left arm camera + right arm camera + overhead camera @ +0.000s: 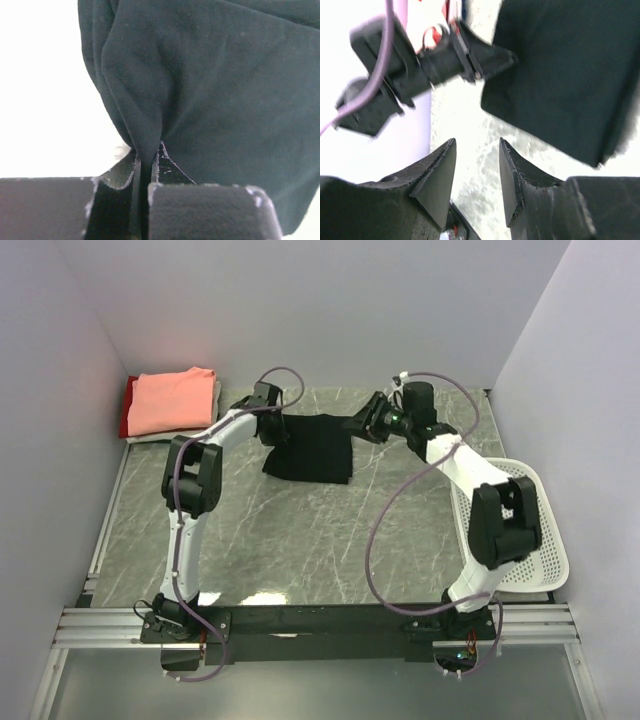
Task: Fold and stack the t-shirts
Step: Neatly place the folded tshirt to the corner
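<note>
A black t-shirt [312,450] lies partly folded at the back middle of the table. My left gripper [272,430] is at its left edge, shut on a pinch of the black cloth [225,100], which bunches up from between the closed fingertips [148,150]. My right gripper [360,425] hovers by the shirt's upper right corner. Its jaws stand open [477,150] over bare marble, with the black cloth [570,75] off to their left and nothing between them. A folded salmon-pink t-shirt [172,400] tops a stack at the back left, with a red edge [126,410] showing beneath.
A white mesh basket [520,530] sits at the right edge of the table beside my right arm. Walls close in the back and both sides. Purple cables loop above both arms.
</note>
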`<move>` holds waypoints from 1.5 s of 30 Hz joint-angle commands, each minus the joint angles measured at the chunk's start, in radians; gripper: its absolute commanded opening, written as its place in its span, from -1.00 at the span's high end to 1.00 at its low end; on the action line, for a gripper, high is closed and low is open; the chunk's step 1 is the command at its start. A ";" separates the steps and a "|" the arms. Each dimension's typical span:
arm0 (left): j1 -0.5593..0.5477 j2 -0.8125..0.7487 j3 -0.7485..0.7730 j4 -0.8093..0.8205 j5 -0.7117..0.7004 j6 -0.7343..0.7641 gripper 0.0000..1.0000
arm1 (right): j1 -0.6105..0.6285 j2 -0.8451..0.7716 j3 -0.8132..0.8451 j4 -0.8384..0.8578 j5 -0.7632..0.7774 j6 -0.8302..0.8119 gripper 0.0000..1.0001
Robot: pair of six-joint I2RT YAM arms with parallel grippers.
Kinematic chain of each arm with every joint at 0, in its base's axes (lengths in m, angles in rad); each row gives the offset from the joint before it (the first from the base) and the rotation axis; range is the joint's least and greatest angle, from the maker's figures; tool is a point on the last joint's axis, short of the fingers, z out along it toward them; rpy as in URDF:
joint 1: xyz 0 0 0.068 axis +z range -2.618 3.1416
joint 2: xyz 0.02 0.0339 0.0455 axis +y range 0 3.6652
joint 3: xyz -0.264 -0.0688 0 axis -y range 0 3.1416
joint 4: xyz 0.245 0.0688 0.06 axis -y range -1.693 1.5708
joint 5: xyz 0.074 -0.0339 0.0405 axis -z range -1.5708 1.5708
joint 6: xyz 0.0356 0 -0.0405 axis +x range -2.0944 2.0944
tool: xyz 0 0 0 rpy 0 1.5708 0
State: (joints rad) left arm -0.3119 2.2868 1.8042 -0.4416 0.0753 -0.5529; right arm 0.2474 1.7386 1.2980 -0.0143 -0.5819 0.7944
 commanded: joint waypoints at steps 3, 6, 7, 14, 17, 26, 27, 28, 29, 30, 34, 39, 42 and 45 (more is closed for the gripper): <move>0.011 0.046 0.263 -0.287 -0.358 0.154 0.99 | 0.032 -0.168 -0.115 -0.056 0.082 -0.066 0.07; 0.023 0.059 0.417 -0.360 -0.495 0.234 0.99 | 0.056 -0.237 -0.184 -0.070 0.108 -0.084 0.07; 0.027 0.057 0.447 -0.367 -0.532 0.279 0.99 | 0.070 -0.252 -0.198 -0.082 0.114 -0.095 0.07; 0.051 -0.009 0.500 -0.201 -0.762 0.588 0.99 | 0.112 -0.390 -0.344 -0.069 0.152 -0.123 0.08; 0.065 -0.024 0.478 -0.106 -0.830 0.721 0.99 | 0.115 -0.409 -0.371 -0.073 0.151 -0.129 0.08; 0.089 -0.099 0.434 0.088 -0.868 0.975 0.99 | 0.118 -0.406 -0.327 -0.165 0.201 -0.188 0.09; 0.089 -0.108 0.431 0.102 -0.870 0.990 0.99 | 0.116 -0.404 -0.327 -0.168 0.203 -0.192 0.09; 0.091 -0.118 0.444 0.107 -0.871 1.013 0.99 | 0.118 -0.399 -0.330 -0.168 0.200 -0.190 0.10; 0.091 -0.122 0.454 0.107 -0.873 1.024 0.99 | 0.118 -0.398 -0.330 -0.167 0.198 -0.189 0.10; 0.091 -0.127 0.464 0.110 -0.870 1.035 0.99 | 0.118 -0.398 -0.333 -0.165 0.197 -0.185 0.10; 0.091 -0.161 0.517 0.097 -0.830 1.058 0.99 | 0.118 -0.398 -0.333 -0.168 0.198 -0.187 0.11; 0.094 -0.216 0.500 0.092 -0.787 1.050 0.99 | 0.116 -0.395 -0.316 -0.171 0.195 -0.185 0.11; 0.108 -0.243 0.497 0.077 -0.756 1.033 0.99 | 0.119 -0.396 -0.312 -0.177 0.195 -0.187 0.11; 0.122 -0.245 0.503 0.073 -0.744 1.030 0.99 | 0.119 -0.399 -0.310 -0.180 0.197 -0.184 0.11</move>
State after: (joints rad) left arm -0.2115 2.1109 2.2478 -0.4244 -0.6910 0.4698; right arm 0.3607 1.3605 0.9375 -0.1986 -0.3992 0.6273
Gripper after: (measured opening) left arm 0.067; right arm 0.446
